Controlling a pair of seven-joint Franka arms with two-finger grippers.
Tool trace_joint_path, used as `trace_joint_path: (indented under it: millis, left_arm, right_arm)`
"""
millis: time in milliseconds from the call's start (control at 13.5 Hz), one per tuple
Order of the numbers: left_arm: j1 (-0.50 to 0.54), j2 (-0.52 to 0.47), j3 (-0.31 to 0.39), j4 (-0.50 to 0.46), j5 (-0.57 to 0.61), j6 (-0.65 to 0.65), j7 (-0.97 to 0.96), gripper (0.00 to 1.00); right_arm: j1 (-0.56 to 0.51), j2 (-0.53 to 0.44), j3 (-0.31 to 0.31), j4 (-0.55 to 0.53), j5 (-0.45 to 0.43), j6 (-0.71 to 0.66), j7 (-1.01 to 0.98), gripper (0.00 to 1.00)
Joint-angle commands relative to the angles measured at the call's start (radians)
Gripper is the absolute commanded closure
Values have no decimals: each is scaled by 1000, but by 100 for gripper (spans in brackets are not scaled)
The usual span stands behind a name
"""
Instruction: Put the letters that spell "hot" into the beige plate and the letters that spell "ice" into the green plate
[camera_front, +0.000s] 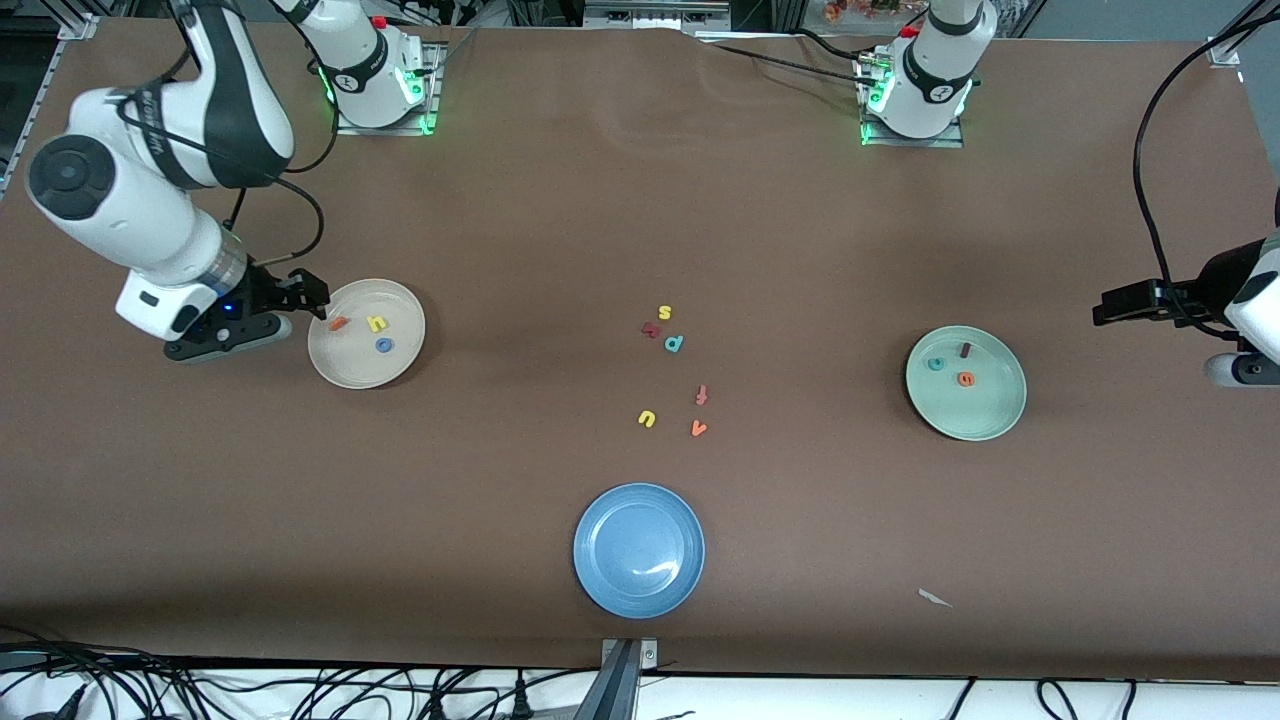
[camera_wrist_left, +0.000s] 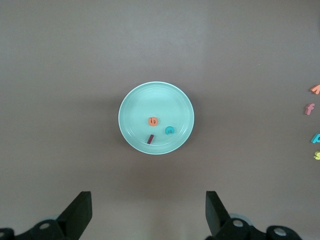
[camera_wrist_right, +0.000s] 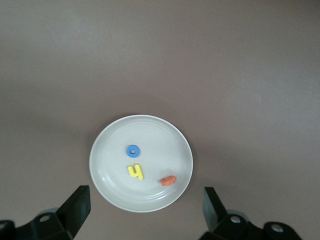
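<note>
From the front, the beige plate (camera_front: 366, 333) holds the yellow h (camera_front: 376, 323), blue o (camera_front: 384, 345) and orange t (camera_front: 339, 323), with the right pincer (camera_front: 318, 297) spread at its rim; the green plate (camera_front: 966, 382) holds the i, c and e, the left pincer (camera_front: 1100, 308) beside it, waiting. In the left wrist view the left pincer (camera_wrist_left: 149, 210) is spread and empty, the green plate (camera_wrist_left: 156, 118) and its letters clear of it. In the right wrist view the right pincer (camera_wrist_right: 146, 207) gapes empty over the beige plate (camera_wrist_right: 141, 163), so the step is judged a clean retreat: rise straight up without nudging the rim.
</note>
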Motion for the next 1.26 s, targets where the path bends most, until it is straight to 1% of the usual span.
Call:
trace_joint_path:
  millis: [0, 149, 297, 372, 446, 595, 669, 818, 892, 966, 1041, 1189]
  left_arm:
    - [-5, -2, -4, 21, 0, -1, -9, 0]
    - [-7, 0, -4, 18, 12, -1, -9, 0]
    - [-7, 0, -4, 18, 11, -1, -9, 0]
    - [-7, 0, -3, 18, 11, -1, -9, 0]
    - [-4, -2, -3, 20, 9, -1, -8, 0]
    - [-4, -3, -6, 21, 8, 0, -2, 0]
    - [-5, -3, -7, 21, 12, 2, -5, 0]
    - [-7, -9, -14, 23, 95, 3, -2, 0]
    - [-7, -9, -12, 21, 104, 8, 0, 0]
    - [-5, -9, -8, 23, 106, 29, 1, 0]
    - [-1, -9, -4, 23, 105, 38, 1, 0]
    - [1, -9, -3, 21, 102, 40, 1, 0]
  right_arm:
    - [-9, -4, 2, 147, 31, -179, 41, 0]
    - [28, -4, -46, 263, 31, -317, 81, 0]
    - [48, -4, -86, 336, 32, -401, 81, 0]
    - [70, -4, -116, 362, 34, -428, 81, 0]
    - [81, -4, -130, 386, 34, -452, 81, 0]
    - [80, -4, -130, 446, 34, -509, 82, 0]
    - [80, -5, -132, 456, 34, -529, 84, 0]
    - [80, -10, -132, 456, 35, -535, 89, 0]
    - [80, -10, -130, 456, 53, -534, 90, 0]
    - [80, -11, -133, 457, 98, -531, 92, 0]
    - [80, -11, -132, 459, 113, -529, 90, 0]
    - [78, -8, -140, 460, 115, -523, 89, 0]
